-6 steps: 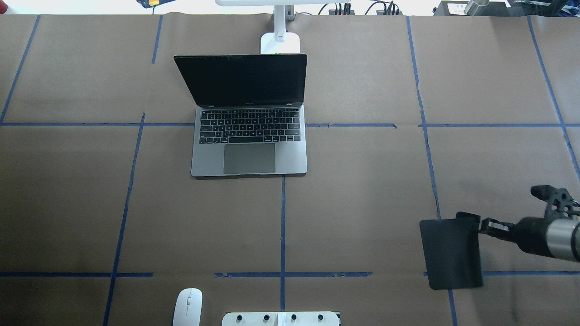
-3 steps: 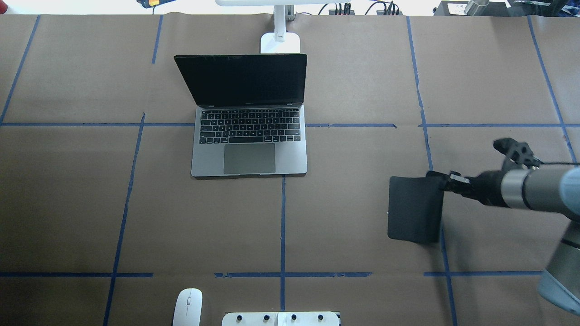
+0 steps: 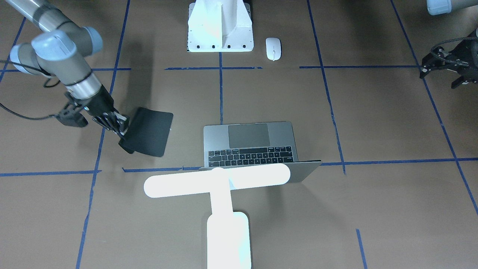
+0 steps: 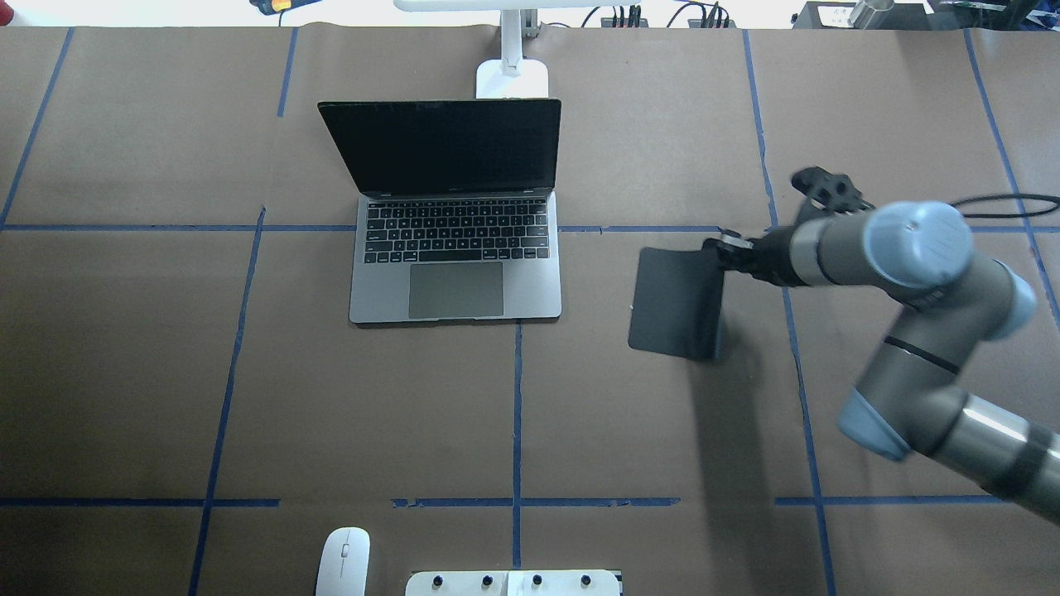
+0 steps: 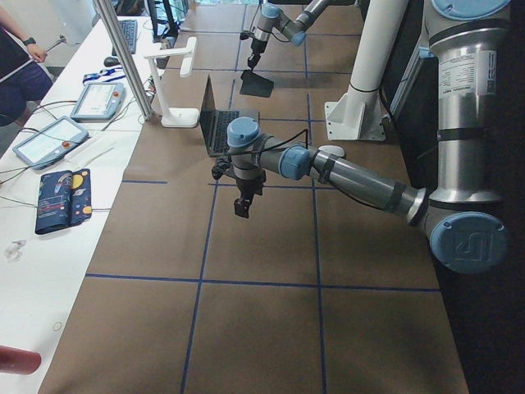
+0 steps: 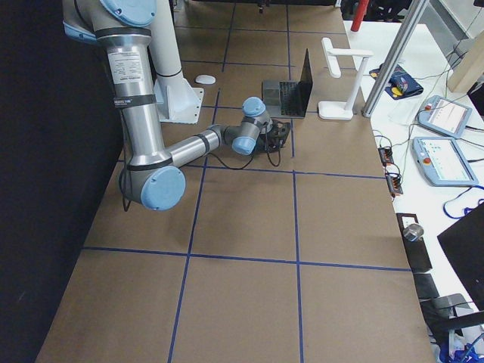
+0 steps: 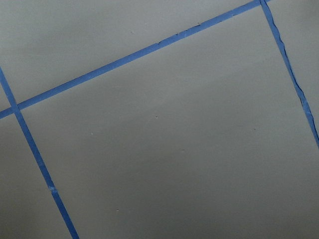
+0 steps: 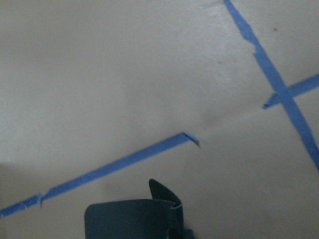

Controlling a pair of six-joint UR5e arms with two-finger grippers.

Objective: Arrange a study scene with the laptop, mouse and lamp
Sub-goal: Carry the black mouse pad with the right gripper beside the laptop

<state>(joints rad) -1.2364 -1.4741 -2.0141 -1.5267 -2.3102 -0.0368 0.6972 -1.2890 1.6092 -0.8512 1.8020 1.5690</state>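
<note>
Jaws of the right gripper are clamped on the right edge of the flat black rectangular mat, right of the open grey metal laptop, with that arm's elbow bent. The front and left views catch the left gripper, jaws apart, out left. The white oval mouse sits by the near edge, and the glowing T-shaped lamp stands behind the laptop.

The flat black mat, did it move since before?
Yes. The flat black mat moved up and left in the overhead view, closer to the open grey metal laptop.
</note>
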